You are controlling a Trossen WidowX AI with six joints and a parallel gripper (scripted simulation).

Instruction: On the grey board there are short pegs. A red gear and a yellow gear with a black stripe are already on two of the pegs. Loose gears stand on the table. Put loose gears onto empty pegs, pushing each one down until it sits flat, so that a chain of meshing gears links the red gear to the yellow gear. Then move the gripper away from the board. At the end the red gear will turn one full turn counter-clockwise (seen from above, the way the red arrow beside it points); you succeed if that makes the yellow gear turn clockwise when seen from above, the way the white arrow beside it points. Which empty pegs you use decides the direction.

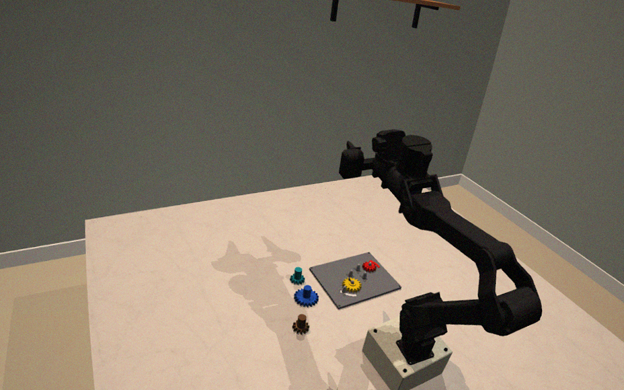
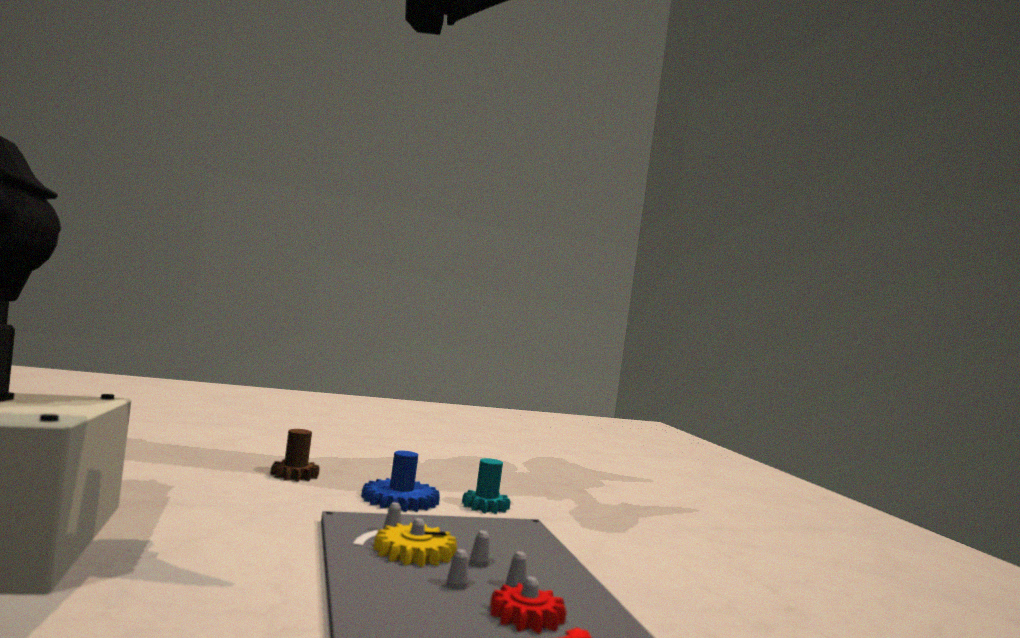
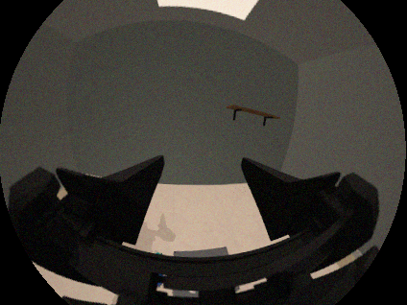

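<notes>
While gripping nothing, shown wide open at upper right of the top view: end effector [image 1: 370, 150] [image 2: 428, 16] [image 3: 203, 160]. Standing loose on bench [image 1: 177, 302] [image 2: 203, 511] [image 3: 206, 211], lower centre: brown gear [image 1: 300, 327] [image 2: 295, 470], blue gear [image 1: 306, 298] [image 2: 400, 495], teal gear [image 1: 297, 277] [image 2: 486, 501].

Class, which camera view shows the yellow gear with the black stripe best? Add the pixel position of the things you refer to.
The exterior view: the yellow gear [image 1: 346, 286] [image 2: 401, 549] appears larger there, with its teeth and black stripe plain, seated on its peg. The top view shows it small, on the grey board [image 1: 327, 271] [image 2: 361, 601]. The wrist view does not show it.
</notes>
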